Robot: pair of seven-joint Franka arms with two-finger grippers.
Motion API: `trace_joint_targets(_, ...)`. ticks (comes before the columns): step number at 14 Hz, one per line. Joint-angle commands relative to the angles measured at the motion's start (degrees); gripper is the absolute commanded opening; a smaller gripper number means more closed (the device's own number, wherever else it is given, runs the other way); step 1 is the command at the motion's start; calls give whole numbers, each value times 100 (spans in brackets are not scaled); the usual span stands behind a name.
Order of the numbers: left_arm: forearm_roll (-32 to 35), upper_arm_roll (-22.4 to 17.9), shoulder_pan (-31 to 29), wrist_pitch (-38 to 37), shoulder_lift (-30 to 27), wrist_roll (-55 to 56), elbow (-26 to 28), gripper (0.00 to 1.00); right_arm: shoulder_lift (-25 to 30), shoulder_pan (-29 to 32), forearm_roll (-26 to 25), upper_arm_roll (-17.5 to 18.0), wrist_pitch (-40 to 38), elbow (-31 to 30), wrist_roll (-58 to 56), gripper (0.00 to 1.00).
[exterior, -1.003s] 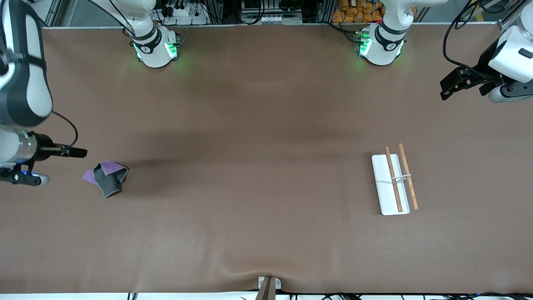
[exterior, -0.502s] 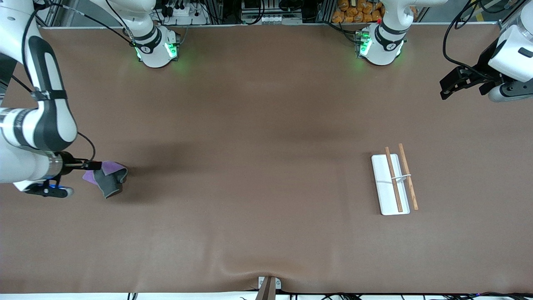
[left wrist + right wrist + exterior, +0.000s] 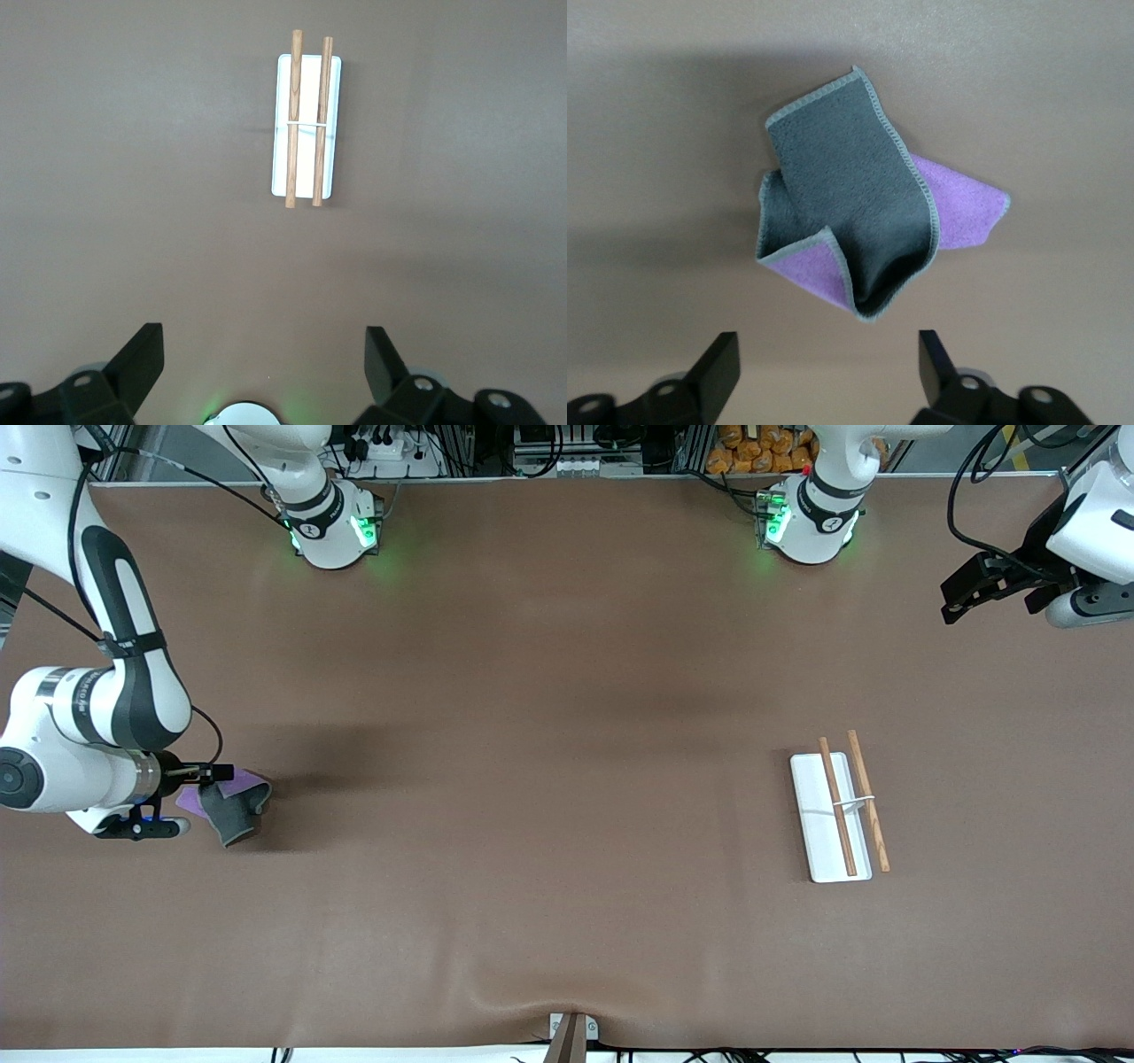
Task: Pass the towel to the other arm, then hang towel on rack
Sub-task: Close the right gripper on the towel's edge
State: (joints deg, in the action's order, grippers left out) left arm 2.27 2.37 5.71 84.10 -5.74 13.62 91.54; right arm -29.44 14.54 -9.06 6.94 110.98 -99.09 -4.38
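Table (image 3: 549, 691) brown w/ towel (image 3: 229, 806), rack (image 3: 837, 815), cluttered shelving past edge.

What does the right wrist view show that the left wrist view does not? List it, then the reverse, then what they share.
Only the right wrist view shows the crumpled purple and dark grey cloth towel, lying on the table with the open right gripper over it. Only the left wrist view shows the rack of two light-brown wooden rods on a white rectangular base plate, seen from the open left gripper, which waits high over the left arm's end of the table. Both show the brown table surface and a pair of spread black fingers.
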Motion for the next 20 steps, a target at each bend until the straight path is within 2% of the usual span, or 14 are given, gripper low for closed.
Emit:
trace_joint_targets(1,-77,26,0,-78,-121,-52,-4,100,-18,22,-375,88,238,-58,-63,64)
trace_joint_targets(3,-87,35,9,-78,-129,-52,-4,100,-123,40,-702,97,336,-49,-80,61)
trace_joint_targets(11,-122,44,17,-78,-121,-52,-4,100,-352,40,-589,114,627,-277,-28,61)
trace_joint_targets(12,-130,44,17,-78,-129,-52,-4,100,-334,22,-458,114,618,-321,-19,58)
trace_joint_targets(15,-192,44,17,-69,-121,-52,22,100,-317,5,-369,114,565,-322,-19,14)
trace_joint_targets(16,-192,44,17,-69,-112,-52,22,100,-308,-4,-369,114,565,-322,-19,3)
trace_joint_targets(17,-192,44,17,-69,-103,-52,22,100,-299,-4,-369,123,530,-313,-10,0)
trace_joint_targets(20,-201,44,9,-78,-121,-52,31,100,-247,-4,-369,132,468,-252,-1,0)
